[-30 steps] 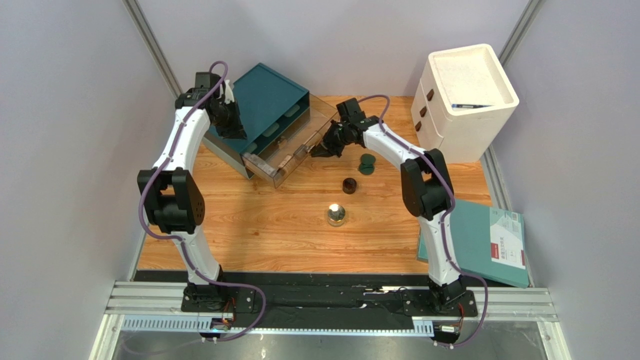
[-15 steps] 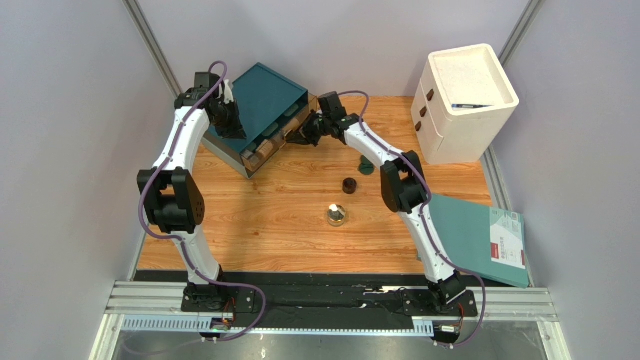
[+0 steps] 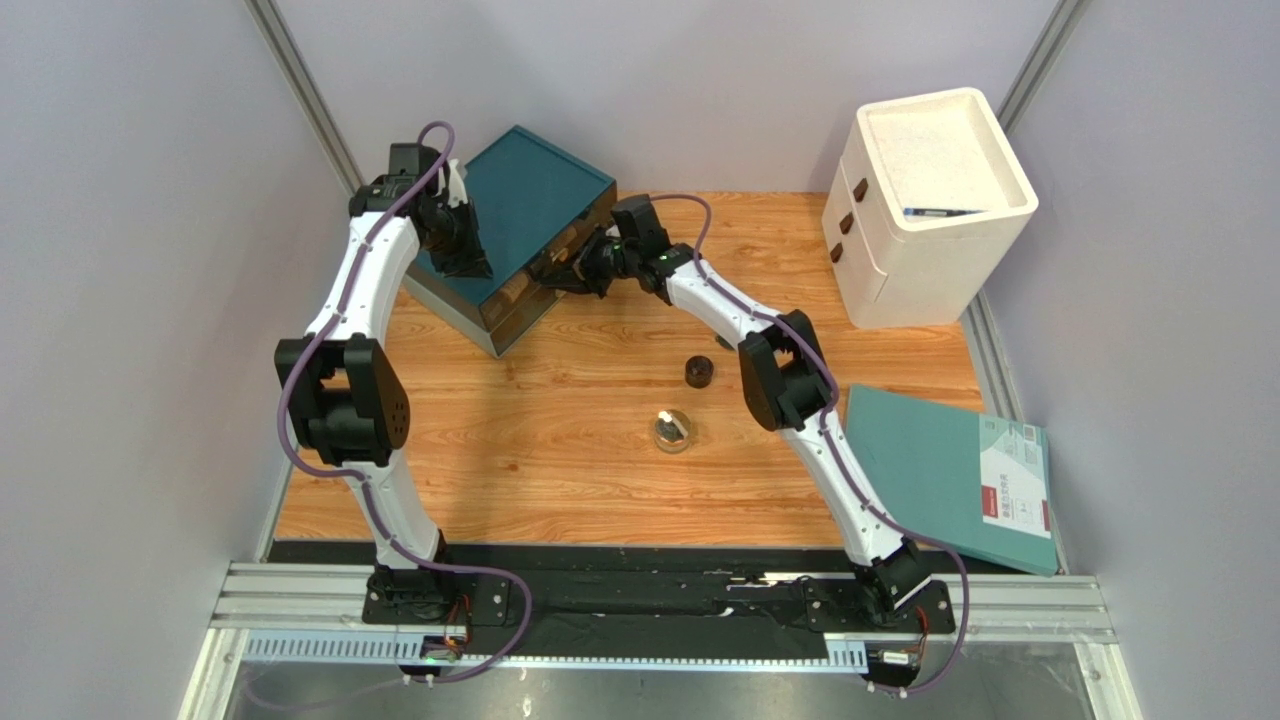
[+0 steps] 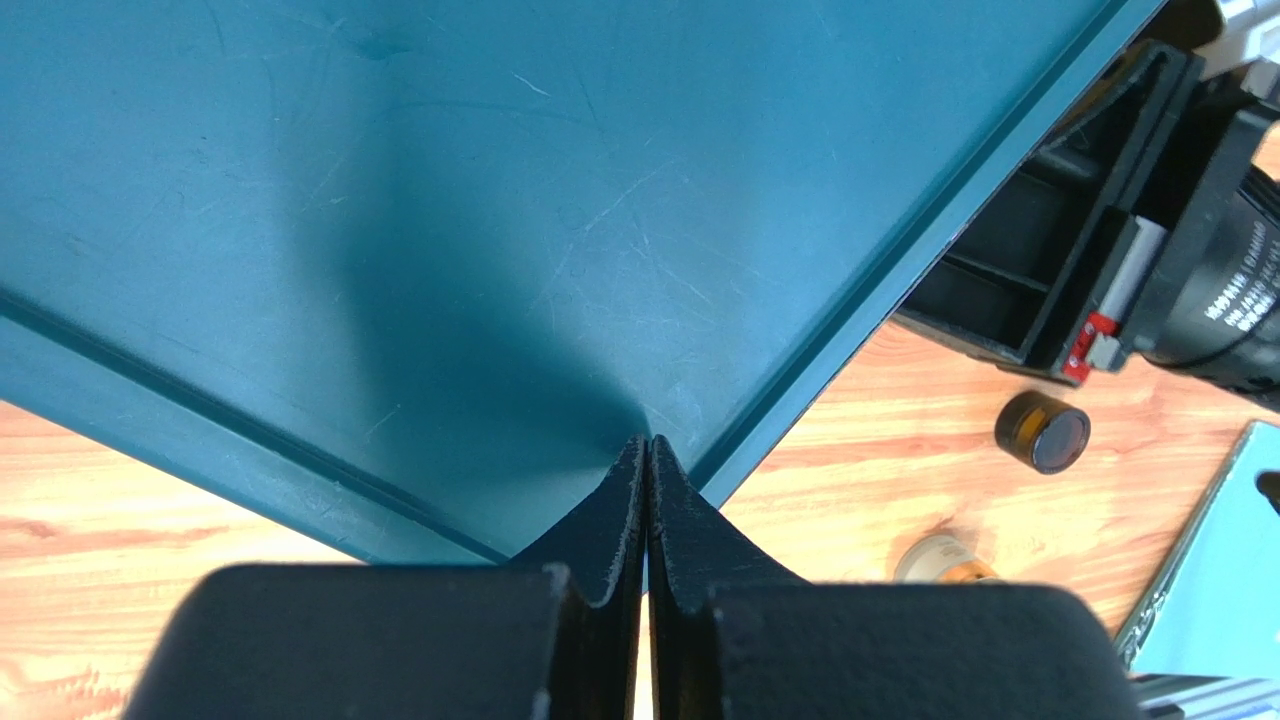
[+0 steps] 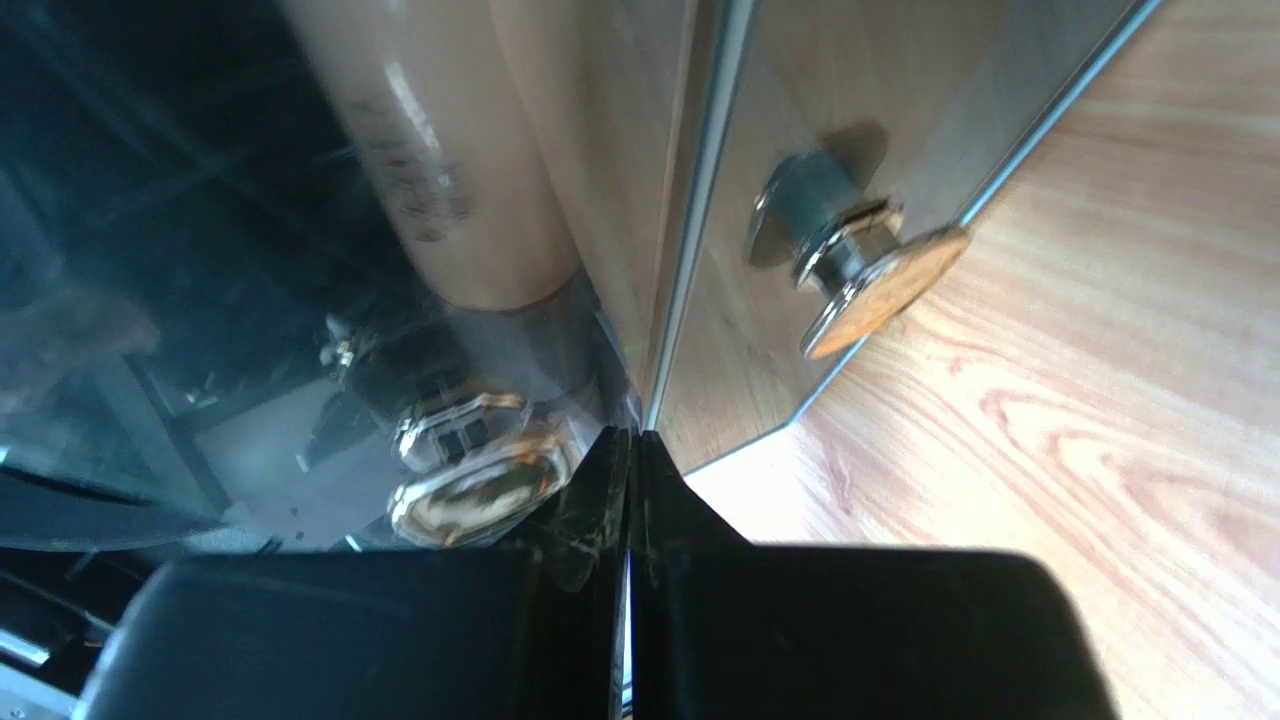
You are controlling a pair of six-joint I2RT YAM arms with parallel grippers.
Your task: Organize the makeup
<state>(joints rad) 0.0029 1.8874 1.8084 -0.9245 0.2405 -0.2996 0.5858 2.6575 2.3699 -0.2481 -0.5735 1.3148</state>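
The beige tube (image 5: 398, 165) lay inside the drawer, seen through the clear drawer front (image 5: 751, 180). Its long axis ran roughly parallel to that front, with the metal-collared cap end toward the right gripper (image 5: 628, 450). Three pieces lay outside on the bench (image 3: 496, 465): the dark brown jar (image 3: 697, 371), a dark green piece partly hidden under the right arm and, nearer the arm bases, the gold compact (image 3: 672, 432). They were apart from each other and well clear of the box. The jar and compact looked round and upright, with no long axis to align. No makeup besides these and the tube could be made out.

The right gripper was fully closed and held nothing. Its tips were pressed against the drawer front, just beside the knob (image 5: 860, 267). The drawer appeared pushed almost fully into the teal drawer box (image 3: 526, 195). The left gripper (image 4: 648, 458), also closed and empty, bore down on the box top near its edge.

Hazards, as judged:
- The closed tips could skate off the smooth front, since the contact is only a narrow edge.
- The box could slide or pivot on the bench if the left gripper's downward hold slipped.
- The tube could roll and foul the drawer.
- The drawer would need reopening, with the jar, compact and green piece not yet stowed.
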